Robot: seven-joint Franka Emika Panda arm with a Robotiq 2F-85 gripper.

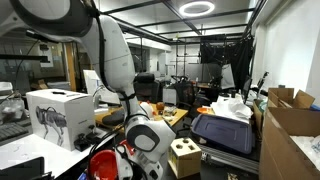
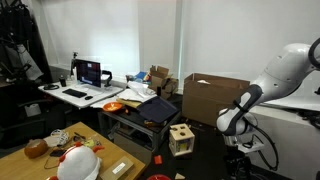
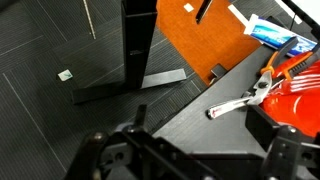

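Note:
My gripper [image 3: 190, 152] is open at the bottom of the wrist view, its two dark fingers [image 3: 95, 150] spread wide with nothing between them. Below it lies a dark grey tabletop [image 3: 200, 125]. Pliers with orange and black handles [image 3: 248, 97] lie on it ahead and to the right, beside a red object [image 3: 302, 85]. An orange board [image 3: 195, 35] and a blue and white tube [image 3: 272, 35] lie farther off. In both exterior views the white arm [image 1: 115, 55] [image 2: 285, 70] bends down to its round wrist [image 1: 150, 135] [image 2: 232, 122]; the fingers themselves are hard to make out there.
A wooden cube with shaped holes [image 1: 183, 155] [image 2: 181, 138] sits on the tabletop near the arm. A black table leg [image 3: 135, 50] rises from the dark carpet. Cardboard boxes [image 1: 290, 120] [image 2: 215, 98], a dark tote [image 1: 225, 130], a desk with a monitor [image 2: 90, 72] and a white helmet [image 2: 78, 162] surround the area.

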